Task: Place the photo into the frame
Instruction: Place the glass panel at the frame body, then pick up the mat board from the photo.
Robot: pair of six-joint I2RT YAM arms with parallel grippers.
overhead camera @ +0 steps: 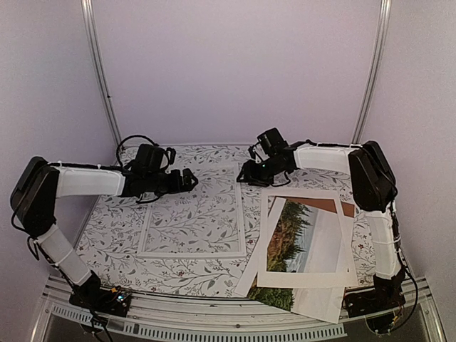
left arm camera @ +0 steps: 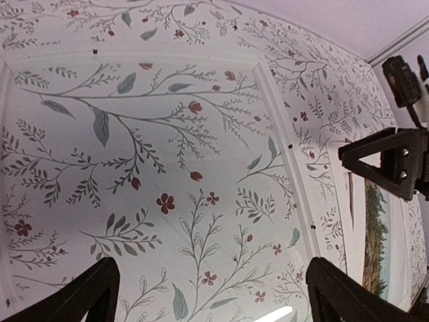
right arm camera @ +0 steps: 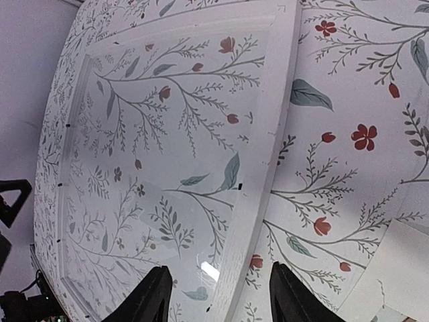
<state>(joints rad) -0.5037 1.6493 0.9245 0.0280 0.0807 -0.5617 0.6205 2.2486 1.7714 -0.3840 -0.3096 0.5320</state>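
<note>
White-bordered and empty, the frame [overhead camera: 192, 251] lies flat near the centre of the desk [overhead camera: 114, 228], with the left claw [overhead camera: 191, 179] spread fully wide over its 12 o'clock edge and the right claw [overhead camera: 246, 174] about half open at its 1 o'clock corner, neither holding anything. The photo [overhead camera: 296, 239] sits apart at the desk's 4 o'clock, pinned under a loose white mat [overhead camera: 306, 279] and overlapping a brown backing board [overhead camera: 335, 205]. Pulling the thin print out from there would likely drag the mat along or crease the paper, and a claw pressing near the frame's edge could skid it off square.
</note>
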